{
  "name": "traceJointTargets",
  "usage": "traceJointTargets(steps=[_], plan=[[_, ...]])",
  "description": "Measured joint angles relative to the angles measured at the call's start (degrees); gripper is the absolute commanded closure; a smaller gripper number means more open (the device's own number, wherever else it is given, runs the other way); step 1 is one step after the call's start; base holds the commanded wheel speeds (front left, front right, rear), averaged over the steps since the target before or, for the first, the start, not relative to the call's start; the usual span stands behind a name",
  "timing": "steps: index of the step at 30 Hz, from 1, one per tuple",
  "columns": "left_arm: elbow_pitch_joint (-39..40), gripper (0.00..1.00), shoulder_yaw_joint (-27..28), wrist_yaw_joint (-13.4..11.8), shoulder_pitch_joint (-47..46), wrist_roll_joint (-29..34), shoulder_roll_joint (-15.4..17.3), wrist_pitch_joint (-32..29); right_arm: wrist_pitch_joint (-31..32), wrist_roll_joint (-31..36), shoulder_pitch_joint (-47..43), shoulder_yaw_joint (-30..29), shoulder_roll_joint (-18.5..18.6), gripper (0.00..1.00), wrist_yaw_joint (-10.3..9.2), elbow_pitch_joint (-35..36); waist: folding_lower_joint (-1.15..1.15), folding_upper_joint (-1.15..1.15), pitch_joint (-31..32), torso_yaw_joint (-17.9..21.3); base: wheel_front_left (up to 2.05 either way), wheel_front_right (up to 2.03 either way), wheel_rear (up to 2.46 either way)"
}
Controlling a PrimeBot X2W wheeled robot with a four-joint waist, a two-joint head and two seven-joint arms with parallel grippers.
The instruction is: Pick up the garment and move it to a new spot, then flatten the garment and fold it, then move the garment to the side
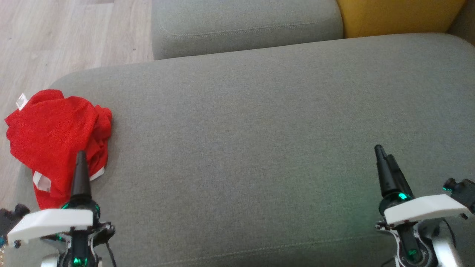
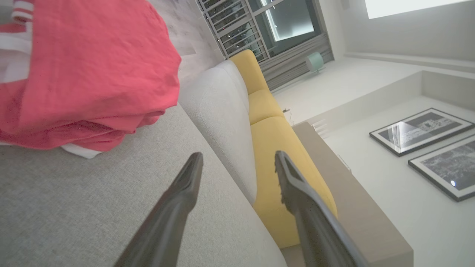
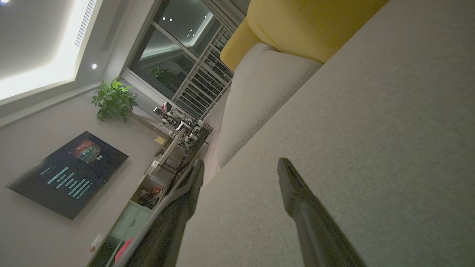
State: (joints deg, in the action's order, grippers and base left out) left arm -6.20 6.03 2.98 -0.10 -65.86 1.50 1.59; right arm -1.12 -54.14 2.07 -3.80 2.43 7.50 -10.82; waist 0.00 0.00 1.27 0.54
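Though partly behind the spread left end effector (image 1: 80,155), crumpled garment (image 1: 55,126); right end effector (image 1: 384,152) spread, empty.

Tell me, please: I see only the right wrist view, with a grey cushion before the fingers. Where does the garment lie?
Observer: In the head view, the red garment lies crumpled at the left end of the grey cushion.
Operator: Does the left gripper hold it?
Observer: No. In the left wrist view, the left gripper is open and its fingers are apart from the cloth.
Operator: Has the garment any marks?
Observer: Yes, white bands at one edge.
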Motion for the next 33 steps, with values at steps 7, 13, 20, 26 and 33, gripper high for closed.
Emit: traceJointTargets(steps=[7,13,20,26,33], plan=[[2.3,0.00,-2.8,-1.0,0.0,8.4,0.0,1.1,-1.3,7.9,0.1,2.4,0.0,0.00,0.00,1.5,0.00,0.00,-0.1,0.3,0.00,0.00,0.00],[3.6,0.00,-6.1,-1.1,0.0,17.5,0.1,2.1,-2.5,13.5,1.1,4.0,0.0,0.00,0.00,3.2,0.00,0.00,0.0,0.4,0.00,0.00,0.00],[3.9,0.00,-11.3,-4.5,0.1,25.7,2.5,3.1,-3.5,20.7,1.1,5.7,0.0,0.00,0.00,4.1,0.00,0.00,0.2,0.5,0.00,0.00,0.00],[3.9,0.00,-16.7,-8.7,0.1,31.1,5.4,4.1,-4.5,25.9,1.1,6.3,0.0,0.00,0.00,5.6,0.00,0.00,0.4,0.7,0.00,0.00,0.00],[2.7,0.00,-22.1,-13.1,0.0,35.8,8.2,5.2,-5.6,31.2,1.1,6.2,0.0,0.00,0.00,5.7,0.00,0.00,0.9,0.7,0.00,0.00,0.00]])
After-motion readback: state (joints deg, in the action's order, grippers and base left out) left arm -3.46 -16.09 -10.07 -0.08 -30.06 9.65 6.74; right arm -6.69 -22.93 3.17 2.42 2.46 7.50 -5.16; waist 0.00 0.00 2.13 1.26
